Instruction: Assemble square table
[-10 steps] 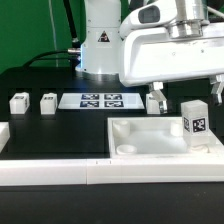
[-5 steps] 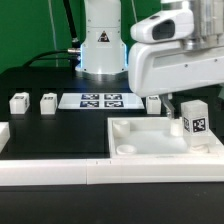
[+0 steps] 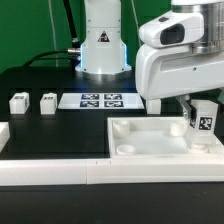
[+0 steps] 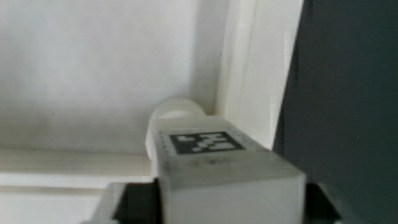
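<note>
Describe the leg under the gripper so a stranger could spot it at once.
Start at the big white rimmed tabletop. At its far corner on the exterior view's right, under the gripper, stands a white leg. It alone sits at the tabletop; the other legs rest apart on the black table.

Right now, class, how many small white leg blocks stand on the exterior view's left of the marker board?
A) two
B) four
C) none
A: one leg block and a second leg block stand side by side on the exterior view's left of the marker board.
</note>
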You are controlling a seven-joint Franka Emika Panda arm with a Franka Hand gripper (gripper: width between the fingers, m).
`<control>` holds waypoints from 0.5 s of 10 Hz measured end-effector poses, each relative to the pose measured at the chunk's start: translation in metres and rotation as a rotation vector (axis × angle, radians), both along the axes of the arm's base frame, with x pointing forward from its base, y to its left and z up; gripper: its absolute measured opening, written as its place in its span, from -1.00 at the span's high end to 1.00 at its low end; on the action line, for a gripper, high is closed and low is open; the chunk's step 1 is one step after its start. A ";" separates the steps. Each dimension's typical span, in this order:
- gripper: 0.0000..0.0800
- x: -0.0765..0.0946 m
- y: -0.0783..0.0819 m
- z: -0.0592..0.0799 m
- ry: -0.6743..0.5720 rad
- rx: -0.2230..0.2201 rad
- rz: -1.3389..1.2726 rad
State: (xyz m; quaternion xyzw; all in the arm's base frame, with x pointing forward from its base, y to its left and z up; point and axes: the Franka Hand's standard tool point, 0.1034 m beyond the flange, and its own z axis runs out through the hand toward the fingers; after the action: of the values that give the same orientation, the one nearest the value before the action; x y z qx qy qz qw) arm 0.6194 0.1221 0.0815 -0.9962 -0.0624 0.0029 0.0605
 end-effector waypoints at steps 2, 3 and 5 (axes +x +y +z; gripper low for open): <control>0.24 0.000 0.000 0.000 0.019 -0.002 -0.156; 0.24 0.000 -0.001 0.000 0.027 -0.002 -0.219; 0.25 0.000 -0.001 0.000 0.040 -0.003 -0.327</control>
State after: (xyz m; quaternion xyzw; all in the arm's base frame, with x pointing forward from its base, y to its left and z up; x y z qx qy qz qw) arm 0.6194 0.1213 0.0812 -0.9929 0.1020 0.0130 0.0599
